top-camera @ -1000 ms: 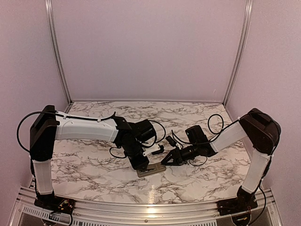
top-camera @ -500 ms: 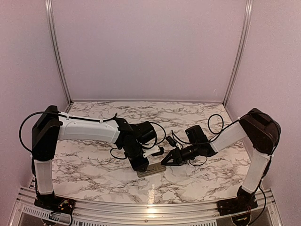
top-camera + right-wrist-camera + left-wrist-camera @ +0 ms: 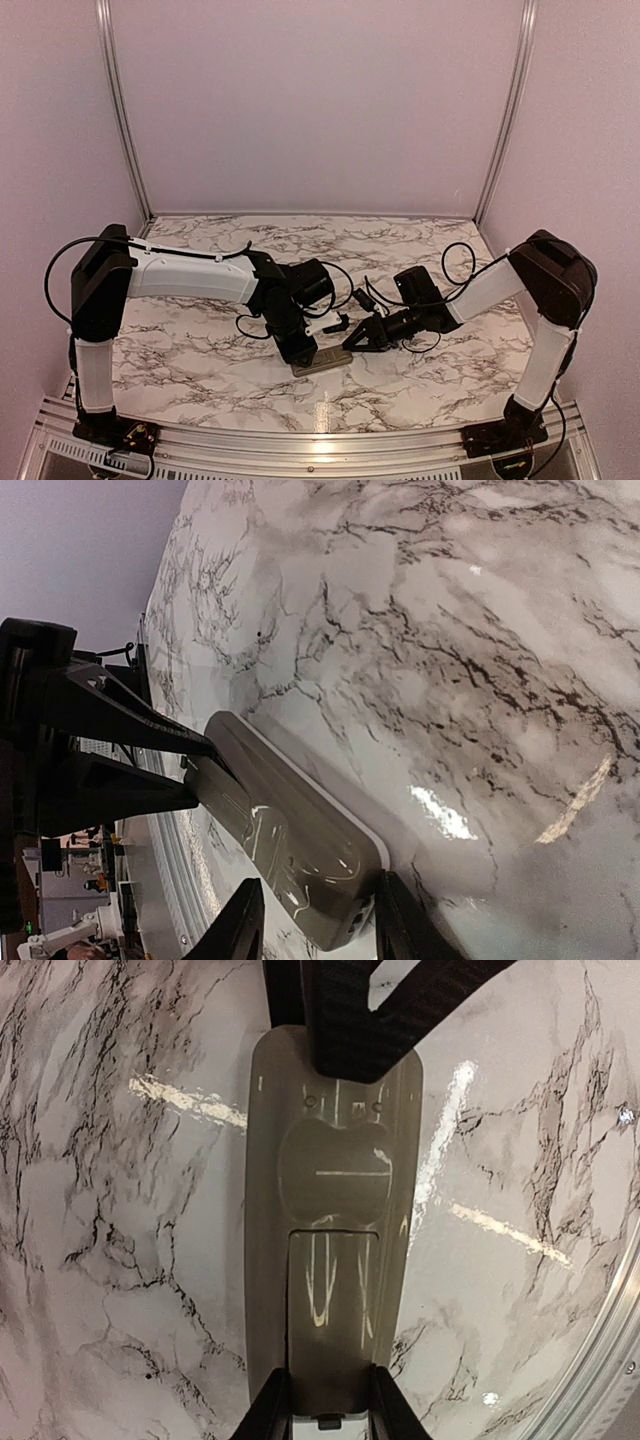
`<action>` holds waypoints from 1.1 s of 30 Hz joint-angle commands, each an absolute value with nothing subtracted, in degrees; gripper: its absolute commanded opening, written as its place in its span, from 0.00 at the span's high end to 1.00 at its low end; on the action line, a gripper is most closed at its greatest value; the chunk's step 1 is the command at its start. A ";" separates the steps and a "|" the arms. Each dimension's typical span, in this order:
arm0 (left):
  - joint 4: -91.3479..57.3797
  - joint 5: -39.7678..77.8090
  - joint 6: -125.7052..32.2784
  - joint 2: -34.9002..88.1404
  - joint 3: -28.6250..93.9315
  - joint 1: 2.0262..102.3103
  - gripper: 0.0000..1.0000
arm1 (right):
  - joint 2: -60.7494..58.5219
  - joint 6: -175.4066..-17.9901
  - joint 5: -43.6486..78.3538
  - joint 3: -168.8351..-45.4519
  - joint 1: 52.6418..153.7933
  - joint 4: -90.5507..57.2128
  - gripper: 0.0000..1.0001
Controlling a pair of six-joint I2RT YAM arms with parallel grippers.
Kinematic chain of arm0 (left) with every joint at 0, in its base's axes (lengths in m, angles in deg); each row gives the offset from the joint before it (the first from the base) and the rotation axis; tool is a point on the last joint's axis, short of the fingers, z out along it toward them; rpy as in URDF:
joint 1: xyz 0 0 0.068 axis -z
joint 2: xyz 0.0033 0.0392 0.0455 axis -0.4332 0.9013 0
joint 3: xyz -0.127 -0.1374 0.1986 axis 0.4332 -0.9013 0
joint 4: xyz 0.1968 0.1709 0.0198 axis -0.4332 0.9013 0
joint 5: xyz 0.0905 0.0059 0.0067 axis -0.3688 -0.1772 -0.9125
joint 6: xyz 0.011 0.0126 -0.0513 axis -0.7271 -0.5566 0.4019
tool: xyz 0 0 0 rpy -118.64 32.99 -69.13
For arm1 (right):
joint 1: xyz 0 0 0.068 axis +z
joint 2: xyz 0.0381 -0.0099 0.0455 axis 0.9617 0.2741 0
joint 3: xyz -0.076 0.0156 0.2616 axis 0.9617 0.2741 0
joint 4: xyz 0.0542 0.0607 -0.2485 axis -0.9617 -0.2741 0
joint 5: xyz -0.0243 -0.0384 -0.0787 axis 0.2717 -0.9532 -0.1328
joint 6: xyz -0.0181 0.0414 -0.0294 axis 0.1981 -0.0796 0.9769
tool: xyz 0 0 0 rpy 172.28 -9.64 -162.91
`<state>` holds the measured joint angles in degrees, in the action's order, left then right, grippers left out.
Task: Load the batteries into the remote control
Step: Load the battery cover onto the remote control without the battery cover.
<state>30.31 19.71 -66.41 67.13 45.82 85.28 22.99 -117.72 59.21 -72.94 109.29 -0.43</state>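
With left gripper [image 3: 325, 1415] pinching the remote control [image 3: 335, 1210] at 6 o'clock, brace 12 o'clock with right gripper [image 3: 318, 912] (clamped or loose: cannot tell), pressing flat, no twisting.

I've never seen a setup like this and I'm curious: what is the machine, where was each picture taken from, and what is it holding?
It is two robot arms bolted to a marble table, each ending in a two-finger gripper. The overhead view looks down from behind them, with the left arm on the left and the right arm on the right. The other two views come from small cameras on the wrists, so each shows its own fingers at the bottom edge. On the table lies a slim remote, back side up. The right gripper appears to clasp one end of it. The left gripper has its fingertips at the other end, on either side of the back panel. Whether it pinches or just presses down, I cannot tell.
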 commanded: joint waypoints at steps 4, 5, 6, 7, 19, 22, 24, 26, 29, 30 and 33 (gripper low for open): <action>31.44 20.70 -66.80 69.01 46.97 85.26 0.75 | 23.64 -117.79 60.49 -73.87 110.04 0.31 0.64; 31.44 20.62 -66.72 69.10 47.05 85.30 0.74 | 23.59 -117.77 60.45 -73.87 110.04 0.34 0.64; 31.44 20.54 -66.67 69.22 47.13 85.31 0.74 | 23.54 -117.81 60.53 -73.82 110.04 0.33 0.63; 31.44 20.43 -66.67 69.25 47.29 85.29 0.73 | 23.58 -117.76 60.55 -73.93 110.04 0.24 0.63; 31.44 19.01 -66.84 68.43 47.63 85.35 0.51 | 23.64 -117.58 60.39 -73.91 110.04 0.16 0.64; 31.39 18.36 -66.70 67.52 47.71 85.35 0.46 | 23.54 -117.58 60.23 -73.92 110.06 0.07 0.63; 31.31 17.93 -66.49 66.88 47.99 85.35 0.43 | 23.54 -117.60 60.17 -73.93 110.02 0.10 0.63; 30.76 17.52 -66.35 65.93 48.10 85.35 0.43 | 23.54 -117.58 60.13 -73.95 110.05 0.10 0.63; 29.90 17.02 -66.13 64.33 48.11 85.34 0.42 | 23.45 -117.54 60.00 -73.89 110.04 -0.02 0.62; 29.61 16.96 -66.07 63.68 48.11 85.35 0.40 | 23.37 -117.49 60.00 -73.83 110.04 -0.10 0.62; 28.69 16.67 -66.00 61.45 47.58 85.26 0.36 | 23.20 -117.48 59.81 -73.81 110.00 -0.08 0.62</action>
<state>30.31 17.68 -66.22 66.41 46.68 85.28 22.99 -117.70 59.75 -72.94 109.33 -0.43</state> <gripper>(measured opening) 0.626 0.378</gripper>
